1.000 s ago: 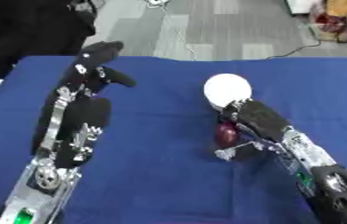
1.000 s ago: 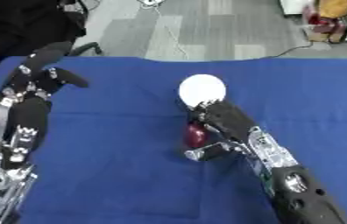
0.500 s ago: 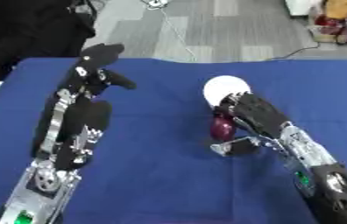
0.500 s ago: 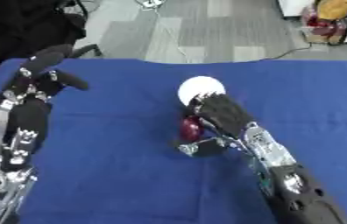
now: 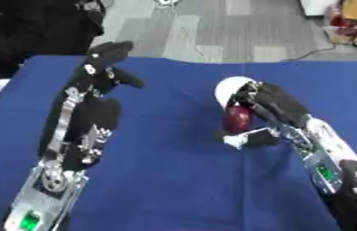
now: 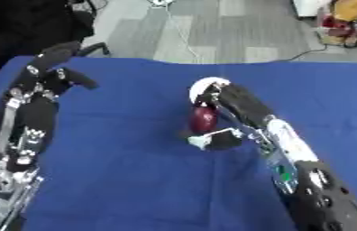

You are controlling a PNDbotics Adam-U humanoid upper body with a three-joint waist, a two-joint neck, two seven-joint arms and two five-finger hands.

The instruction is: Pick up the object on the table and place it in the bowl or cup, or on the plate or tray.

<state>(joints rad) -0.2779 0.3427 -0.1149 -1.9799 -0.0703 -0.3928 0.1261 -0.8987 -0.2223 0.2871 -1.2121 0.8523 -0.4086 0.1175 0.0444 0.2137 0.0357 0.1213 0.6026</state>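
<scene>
A dark red rounded object [image 5: 237,118] is held between the curled fingers and thumb of my right hand [image 5: 272,113], close in front of a white bowl [image 5: 231,87] on the blue table. Whether the object still touches the cloth I cannot tell. The hand partly covers the bowl's right side. My left hand [image 5: 107,58] is raised at the left, fingers relaxed, holding nothing, well away from the object.
The blue cloth-covered table [image 5: 166,180] fills the view; its far edge meets a grey floor [image 5: 205,31]. Dark clutter [image 5: 24,27] stands beyond the far left corner, and coloured items [image 5: 355,18] at the far right.
My right hand, shut on the red object, has risen. The left arm has stayed where it was.
</scene>
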